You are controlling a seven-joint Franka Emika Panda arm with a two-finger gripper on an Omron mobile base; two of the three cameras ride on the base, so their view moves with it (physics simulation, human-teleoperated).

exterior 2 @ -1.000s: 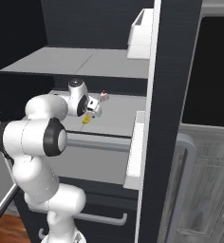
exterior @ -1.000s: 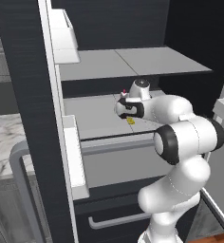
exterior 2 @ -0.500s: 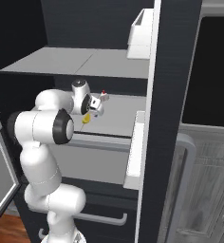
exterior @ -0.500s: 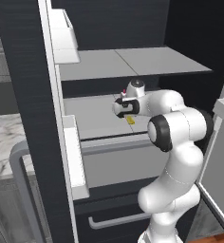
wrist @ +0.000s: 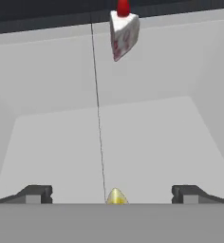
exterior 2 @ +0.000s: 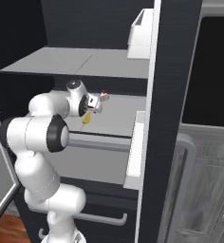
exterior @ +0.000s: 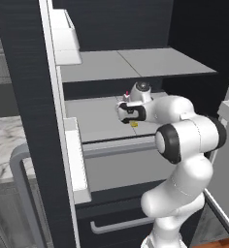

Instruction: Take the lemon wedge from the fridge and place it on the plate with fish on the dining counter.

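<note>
Lemon wedge (wrist: 116, 196) lies on the fridge (exterior: 29, 97) mid shelf, at 6 o'clock in hand view, between the tips of the pincer (wrist: 111, 193), wide open. Prob light, slick, squashy: pinch across the rind, gently. Cake slice (wrist: 124, 33) at 12.

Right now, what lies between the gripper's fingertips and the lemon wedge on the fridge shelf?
Nothing. In the hand view the lemon wedge sits midway between the open gripper tips, with bare light grey shelf on either side. A cake slice lies farther back.
</note>
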